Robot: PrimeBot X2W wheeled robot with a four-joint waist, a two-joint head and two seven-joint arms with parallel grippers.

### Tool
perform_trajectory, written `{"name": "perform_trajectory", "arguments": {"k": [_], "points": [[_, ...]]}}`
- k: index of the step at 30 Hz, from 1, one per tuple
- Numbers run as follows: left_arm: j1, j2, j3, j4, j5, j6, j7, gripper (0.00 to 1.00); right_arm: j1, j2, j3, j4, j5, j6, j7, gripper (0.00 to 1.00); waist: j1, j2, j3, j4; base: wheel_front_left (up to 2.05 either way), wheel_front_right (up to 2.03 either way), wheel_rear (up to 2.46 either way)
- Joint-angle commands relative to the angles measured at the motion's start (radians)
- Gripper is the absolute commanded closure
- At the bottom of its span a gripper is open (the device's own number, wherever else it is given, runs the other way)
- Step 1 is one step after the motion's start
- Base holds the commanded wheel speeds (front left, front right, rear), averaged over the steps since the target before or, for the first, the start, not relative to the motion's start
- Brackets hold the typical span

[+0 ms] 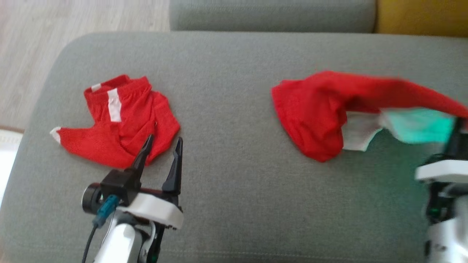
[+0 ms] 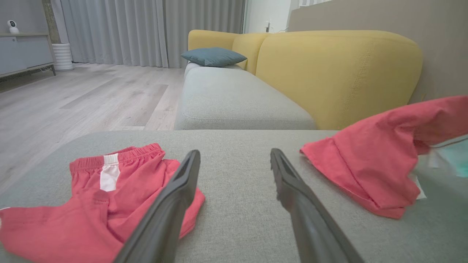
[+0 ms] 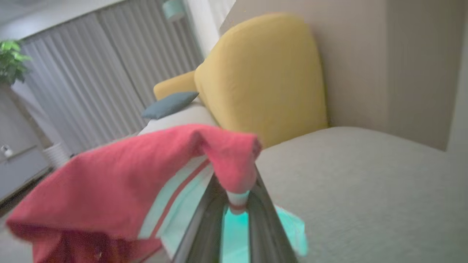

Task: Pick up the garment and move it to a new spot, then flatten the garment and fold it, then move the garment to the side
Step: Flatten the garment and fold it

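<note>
The garment [image 1: 318, 109] is red with white and teal parts and lies on the right half of the grey cushion [image 1: 234, 73]. One end of it is stretched up and to the right. My right gripper [image 3: 238, 193] is shut on that end, pinching a red-and-white hem between its fingers, and stands at the right edge in the head view [image 1: 457, 129]. Part of the garment [image 2: 376, 164] still rests on the cushion. My left gripper [image 1: 164, 139] hovers open and empty at the lower left [image 2: 234, 153].
A second red piece, shorts with a white stripe [image 1: 120, 124], lies crumpled just beyond the left gripper's fingertips [image 2: 102, 197]. A yellow sofa back [image 2: 336, 73] and another grey seat [image 2: 234, 98] stand behind. Wood floor [image 1: 55, 36] lies past the cushion's left edge.
</note>
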Motion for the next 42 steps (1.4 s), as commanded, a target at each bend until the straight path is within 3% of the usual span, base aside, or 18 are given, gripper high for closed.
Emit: {"name": "perform_trajectory", "arguments": {"k": [1,11,15,19,22,28,35,36,37,38,42], "points": [[-0.007,-0.001,0.037,-0.027,0.01,-0.003,-0.005,0.0,-0.023,-0.007,-0.01,-0.072,0.0,-0.001,-0.012,1.0,0.0,0.0,-0.031,-0.017,0.0,0.0,0.0],[0.03,-0.016,0.04,-0.025,0.003,-0.014,-0.005,0.0,-0.241,-0.007,-0.23,-0.208,-0.112,-0.001,0.032,1.0,0.0,0.0,-0.098,-0.013,0.0,0.0,0.0],[0.038,-0.023,0.042,-0.029,-0.002,-0.016,-0.005,0.0,-0.384,-0.007,-0.227,-0.296,-0.205,-0.001,0.085,1.0,0.0,0.0,-0.111,0.013,0.0,0.0,0.0],[0.043,-0.028,0.043,-0.032,-0.006,-0.016,-0.005,0.0,-0.451,-0.008,-0.107,-0.335,-0.265,-0.001,0.145,1.0,0.0,0.0,-0.114,0.05,0.0,0.0,0.0],[0.044,-0.031,0.039,-0.028,-0.007,-0.018,-0.005,0.0,-0.421,-0.008,0.043,-0.299,-0.292,-0.001,0.194,1.0,0.0,0.0,-0.108,0.084,0.0,0.0,0.0],[0.031,-0.034,0.029,-0.021,-0.009,-0.023,-0.005,0.0,-0.286,-0.007,0.344,-0.114,-0.265,-0.001,0.244,1.0,0.0,0.0,-0.069,0.149,0.0,0.0,0.0],[-0.001,-0.036,0.004,-0.002,-0.004,-0.03,-0.005,0.0,-0.219,-0.007,0.629,0.147,-0.178,-0.001,0.152,1.0,0.0,0.0,-0.02,0.206,0.0,0.0,0.0],[-0.005,-0.036,-0.001,0.001,-0.004,-0.03,-0.005,0.0,-0.219,-0.007,0.668,0.169,-0.159,-0.001,0.136,0.87,0.0,0.0,-0.017,0.212,0.0,0.0,0.0],[-0.008,-0.036,-0.006,0.004,-0.004,-0.03,-0.005,0.0,-0.221,-0.007,0.709,0.186,-0.142,-0.001,0.12,0.16,0.0,0.0,-0.014,0.216,0.0,0.0,0.0],[-0.011,-0.036,-0.01,0.007,-0.003,-0.03,-0.005,0.0,-0.223,-0.007,0.759,0.197,-0.122,-0.001,0.109,0.0,0.0,0.0,-0.012,0.22,0.0,0.0,0.0],[-0.017,-0.037,-0.012,0.01,-0.006,-0.024,-0.005,0.0,-0.238,-0.007,0.902,0.208,-0.033,-0.001,0.089,0.0,0.0,0.0,-0.011,0.217,0.0,0.0,0.0]]}}
